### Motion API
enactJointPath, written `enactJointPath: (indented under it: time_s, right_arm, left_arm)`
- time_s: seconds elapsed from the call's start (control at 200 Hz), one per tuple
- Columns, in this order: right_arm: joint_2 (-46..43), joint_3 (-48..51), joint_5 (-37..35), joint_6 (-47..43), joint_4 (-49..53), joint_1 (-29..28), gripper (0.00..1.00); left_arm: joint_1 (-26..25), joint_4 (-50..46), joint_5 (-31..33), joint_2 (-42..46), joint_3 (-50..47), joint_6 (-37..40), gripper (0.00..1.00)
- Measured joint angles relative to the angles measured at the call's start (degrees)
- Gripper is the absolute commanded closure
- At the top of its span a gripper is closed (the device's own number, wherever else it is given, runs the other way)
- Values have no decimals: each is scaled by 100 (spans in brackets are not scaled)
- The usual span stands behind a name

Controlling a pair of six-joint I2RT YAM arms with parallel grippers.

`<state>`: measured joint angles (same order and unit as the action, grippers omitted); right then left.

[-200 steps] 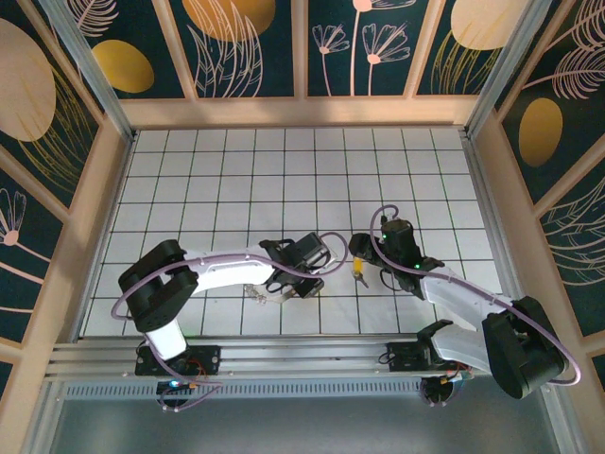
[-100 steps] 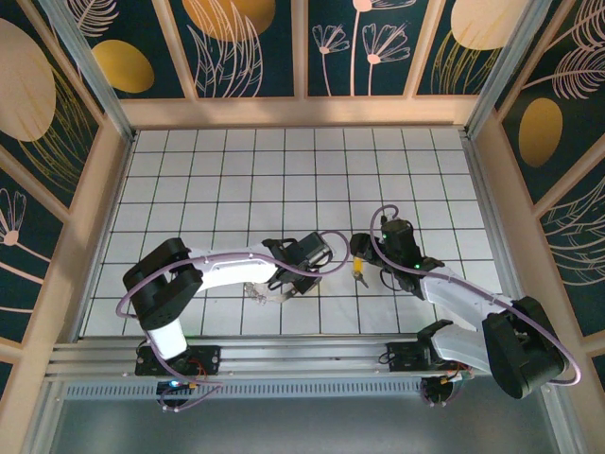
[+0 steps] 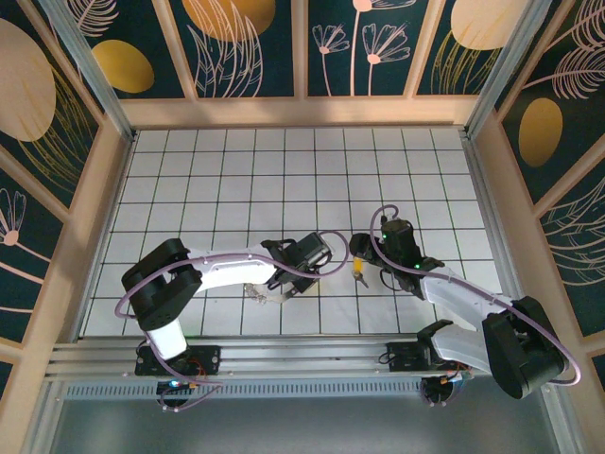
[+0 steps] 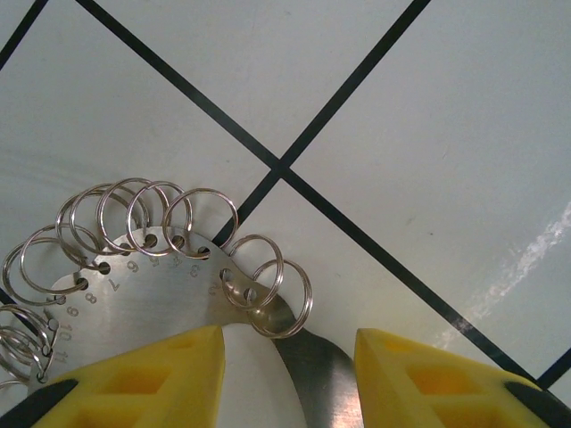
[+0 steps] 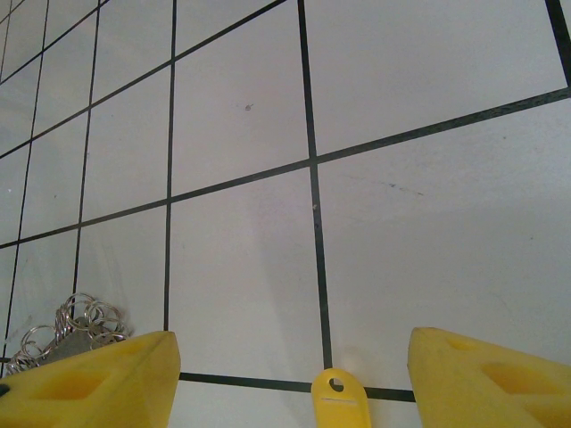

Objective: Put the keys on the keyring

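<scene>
- The key (image 5: 339, 399) looks tiny and light, with a slick yellow plastic head. It sits on the counter (image 5: 241, 107) between the spread fingers of the right end effector (image 5: 293, 357), not pinched. The head seems the best place to grip.
- The keyring (image 4: 161, 299) is a stiff, numbered steel plate carrying springy split rings. It lies near the key and would likely slide if pushed.
- The left end effector (image 4: 290, 370) is spread, straddling the plate's tail.
- The rings crowd together, so neighbours may hinder opening 1.
</scene>
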<state>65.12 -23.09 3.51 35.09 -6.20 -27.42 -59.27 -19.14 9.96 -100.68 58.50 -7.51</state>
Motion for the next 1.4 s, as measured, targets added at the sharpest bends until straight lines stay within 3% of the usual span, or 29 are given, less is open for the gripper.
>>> enactJointPath:
  time_s: [0.21, 0.601, 0.846, 0.936, 1.401]
  right_arm:
    - [0, 0, 0, -2, 2, 0, 31]
    - [2, 0, 4, -4, 0, 0, 34]
    - [2, 0, 118, -22, 2, 0, 39]
    - [2, 0, 170, -22, 0, 0, 41]
    - [151, -225, 470, -68, -50, 0, 45]
  left_arm:
    - [7, 118, 66, -111, -22, 44, 61]
    - [94, 334, 105, -162, -164, 153, 77]
    - [116, 581, 109, -144, -282, 197, 90]
    - [120, 651, 114, -120, -321, 216, 100]
    - [181, 754, 328, 542, -389, 439, 100]
